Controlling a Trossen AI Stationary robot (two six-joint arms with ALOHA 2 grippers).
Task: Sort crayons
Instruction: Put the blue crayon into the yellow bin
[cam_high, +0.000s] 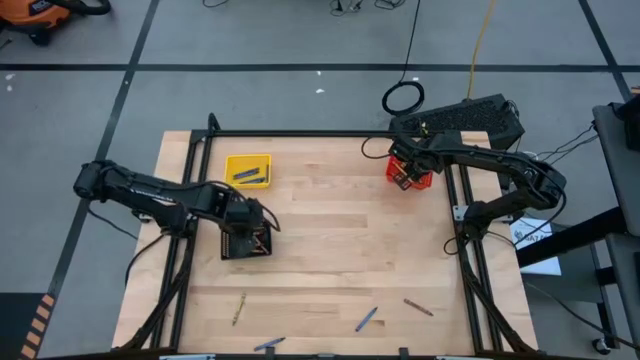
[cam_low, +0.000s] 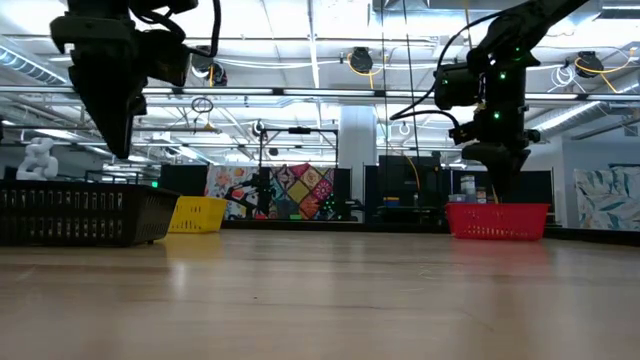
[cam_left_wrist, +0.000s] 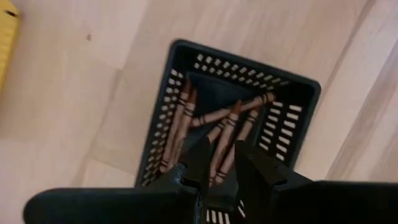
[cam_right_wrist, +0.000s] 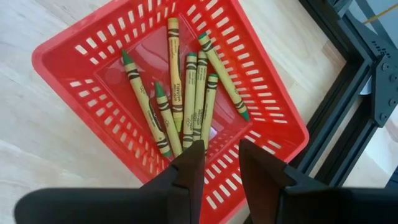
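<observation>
My left gripper (cam_high: 252, 228) hangs open and empty above the black basket (cam_left_wrist: 292, 93), which holds several brown crayons (cam_left_wrist: 227, 127). My right gripper (cam_high: 408, 165) hangs open and empty above the red basket (cam_right_wrist: 273, 118), which holds several yellow-green crayons (cam_right_wrist: 189, 93). The yellow basket (cam_high: 248, 170) holds blue crayons (cam_high: 250, 178). Loose crayons lie flat near the table's near edge: a yellow-green one (cam_high: 239, 308), a blue one (cam_high: 365, 319), a brown one (cam_high: 418, 306) and another blue one (cam_high: 270, 344).
The three baskets stand on the wooden table (cam_high: 330, 250): yellow at far left, black in the left middle, red at the far right edge. A black metal frame (cam_high: 300, 133) runs along the far edge and both sides. The low view shows both grippers above the basket rims (cam_low: 80, 190).
</observation>
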